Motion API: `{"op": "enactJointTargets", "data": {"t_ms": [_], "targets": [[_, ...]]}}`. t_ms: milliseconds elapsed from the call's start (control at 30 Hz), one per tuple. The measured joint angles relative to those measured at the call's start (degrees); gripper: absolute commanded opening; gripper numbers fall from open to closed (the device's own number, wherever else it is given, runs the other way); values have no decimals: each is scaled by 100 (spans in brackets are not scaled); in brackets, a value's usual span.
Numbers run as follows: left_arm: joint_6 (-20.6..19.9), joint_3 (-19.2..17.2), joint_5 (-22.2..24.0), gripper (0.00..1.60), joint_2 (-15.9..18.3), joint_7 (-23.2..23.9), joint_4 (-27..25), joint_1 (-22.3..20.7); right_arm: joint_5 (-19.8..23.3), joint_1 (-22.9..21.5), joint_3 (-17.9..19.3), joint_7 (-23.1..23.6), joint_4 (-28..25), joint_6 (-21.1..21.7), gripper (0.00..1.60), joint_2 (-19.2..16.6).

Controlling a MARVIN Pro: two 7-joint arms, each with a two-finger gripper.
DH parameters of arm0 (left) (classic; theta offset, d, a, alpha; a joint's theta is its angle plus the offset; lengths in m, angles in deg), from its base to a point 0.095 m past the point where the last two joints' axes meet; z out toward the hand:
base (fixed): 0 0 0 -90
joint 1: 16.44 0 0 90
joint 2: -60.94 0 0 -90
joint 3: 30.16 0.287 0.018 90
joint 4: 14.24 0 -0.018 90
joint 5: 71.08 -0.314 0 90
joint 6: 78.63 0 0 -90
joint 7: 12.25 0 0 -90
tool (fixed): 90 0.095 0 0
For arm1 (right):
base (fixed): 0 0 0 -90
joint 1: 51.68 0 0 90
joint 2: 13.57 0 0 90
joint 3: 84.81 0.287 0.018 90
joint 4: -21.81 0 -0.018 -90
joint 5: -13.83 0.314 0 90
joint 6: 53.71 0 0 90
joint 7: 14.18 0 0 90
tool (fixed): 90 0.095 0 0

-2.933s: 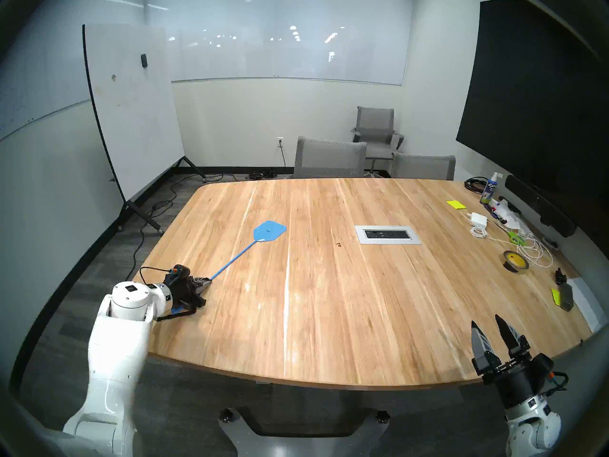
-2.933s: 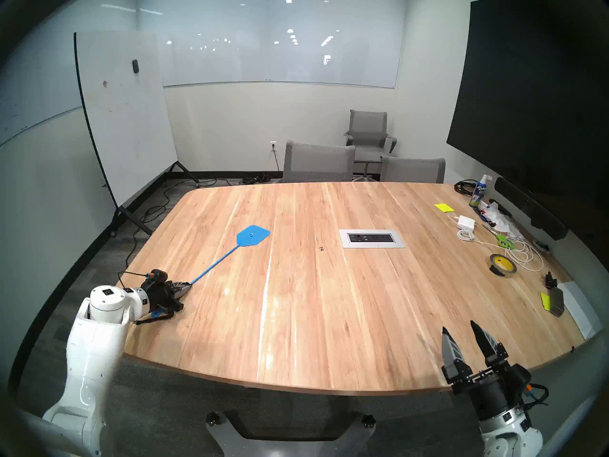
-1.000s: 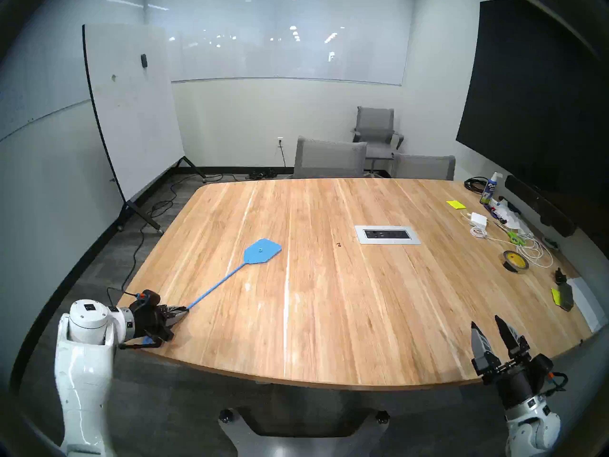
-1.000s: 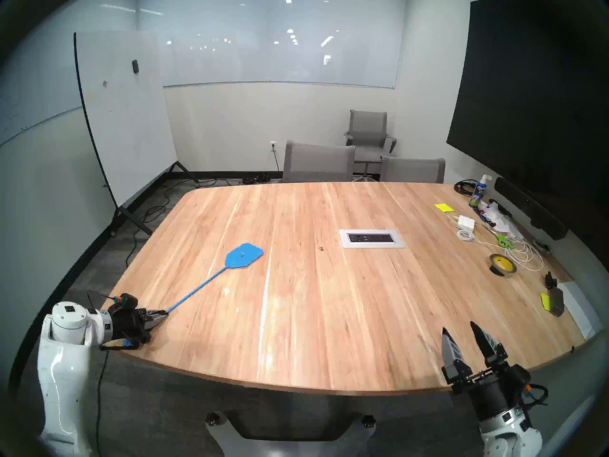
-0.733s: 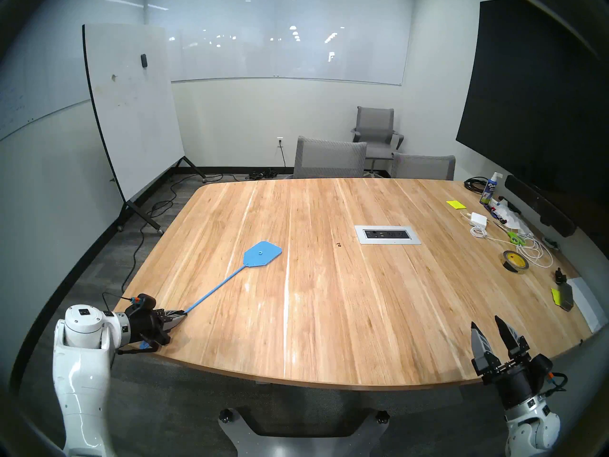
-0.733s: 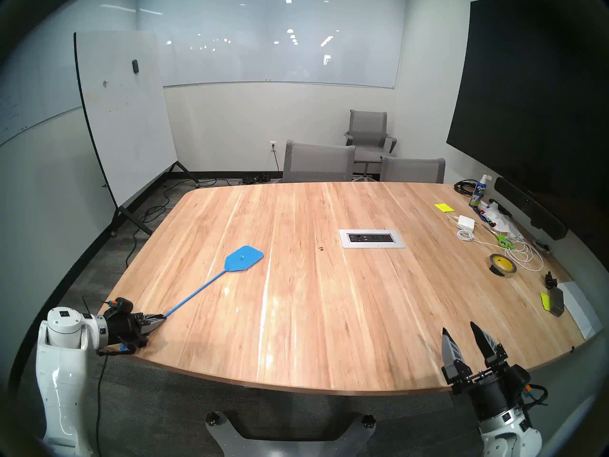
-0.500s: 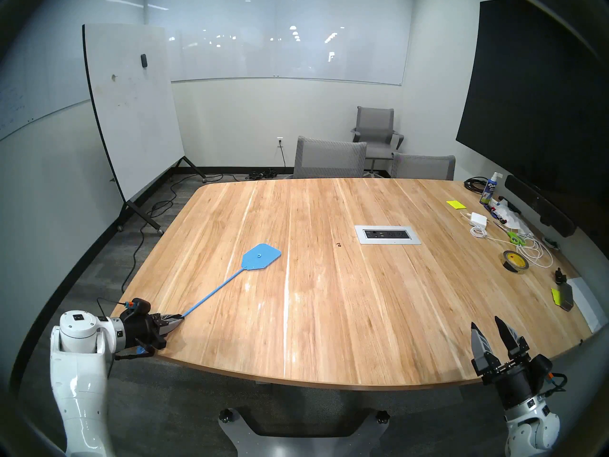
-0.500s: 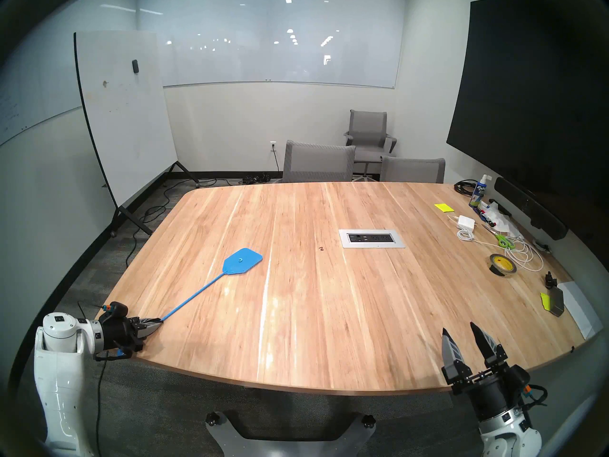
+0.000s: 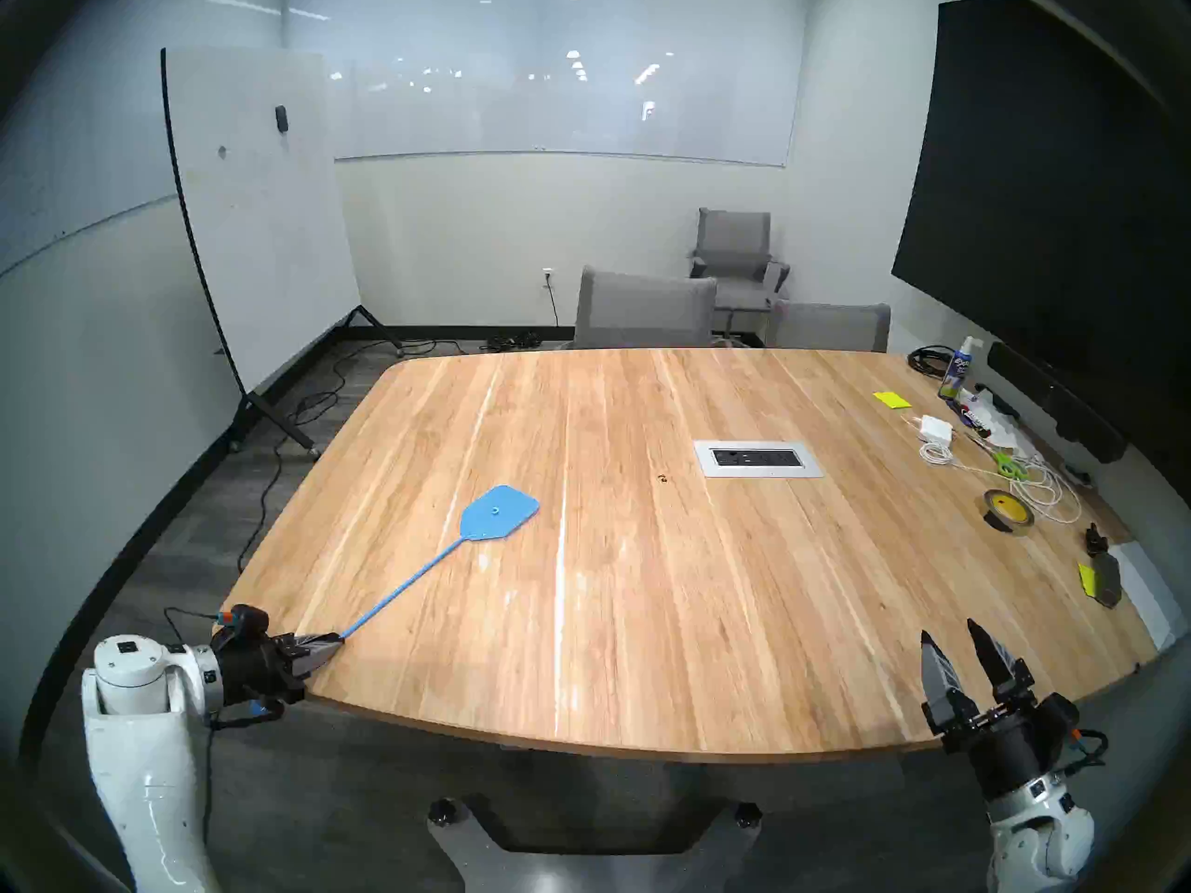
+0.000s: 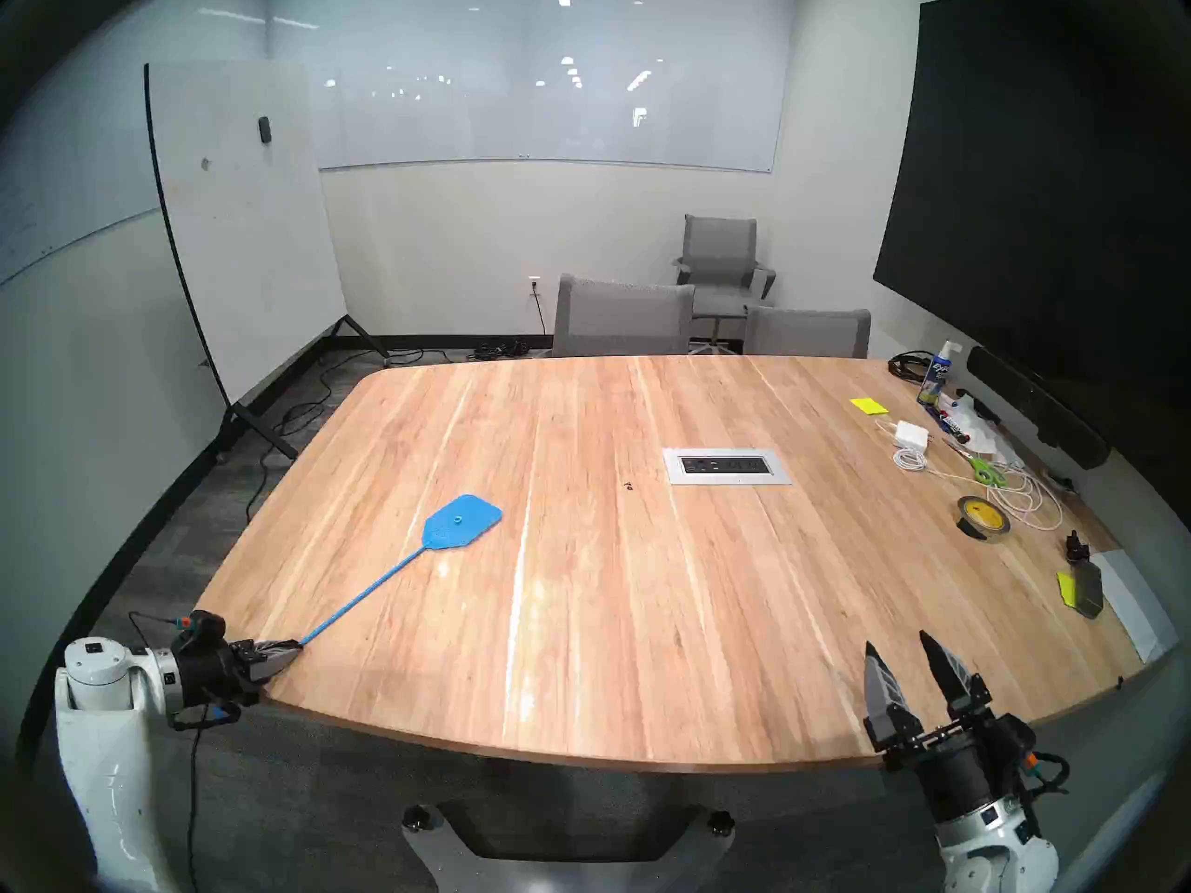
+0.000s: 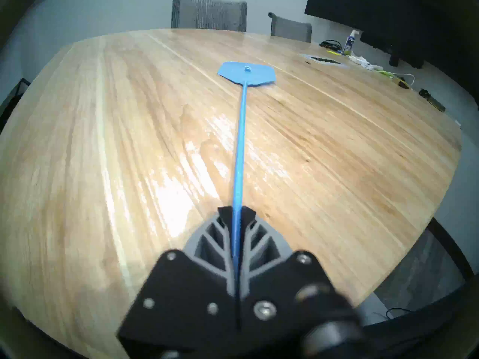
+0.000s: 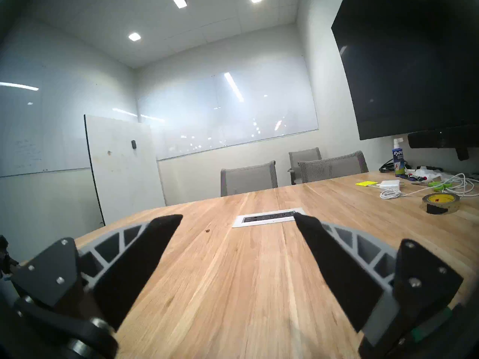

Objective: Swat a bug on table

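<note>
Head left view: showing the left gripper [image 9: 322,648] clamped on the handle of the swatter [image 9: 445,550], now sitting at the near left corner of the table [image 9: 709,614], further back and lower in the picture than a second ago. Swatter head pulled nearer along with it, lying low over the wood and well apart from the bug [image 9: 662,479]. Bug resting as a dark speck just left of the outlet panel [image 9: 758,459], unmoved. Judging from this: backing away from the target, about to lay the swatter down and let go, so the swat itself already done. Right gripper [image 9: 960,653] hanging at the near right edge, jaws apart, holding nothing.

Head right view: repeating the same layout, with the swatter [image 10: 412,563] head far short of the bug [image 10: 628,485].

Left wrist view: giving what the head views cannot, namely both ribbed fingers [image 11: 212,244] pressed together on the thin blue handle, with the shaft of the swatter [image 11: 239,148] running straight ahead between them. Head looking flat and close to the wood; touching or not, cannot tell. Bug [image 11: 308,63] barely showing far off to the right.

Right wrist view: looking level across the table [image 12: 246,286] between open fingers [image 12: 145,252], catching the bug [image 12: 207,231] sharply beside the panel [image 12: 267,217]. Swatter out of frame here.
</note>
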Motion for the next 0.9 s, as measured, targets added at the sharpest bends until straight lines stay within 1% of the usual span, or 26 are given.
{"op": "enactJointTargets", "data": {"t_ms": [267,467,500,700,800,867,900], "targets": [[8,-437,18,0,-152,330,-12,117,0,-16,0,8,15,0,160,0],[70,-839,14,0,-298,583,-66,253,0,-30,1,16,23,0,160,0],[90,-879,12,160,-317,599,-81,272,0,-31,1,17,24,0,160,0],[311,-1295,-23,160,-500,650,-300,455,0,-42,2,28,24,-1,160,0],[432,-1567,-158,160,-622,632,-398,628,0,-47,2,36,24,-2,160,0],[496,-1686,-252,160,-703,629,-435,734,0,-50,2,40,24,-2,160,0],[564,-1797,-323,160,-788,629,-495,837,0,-52,2,45,24,-2,160,0]]}}
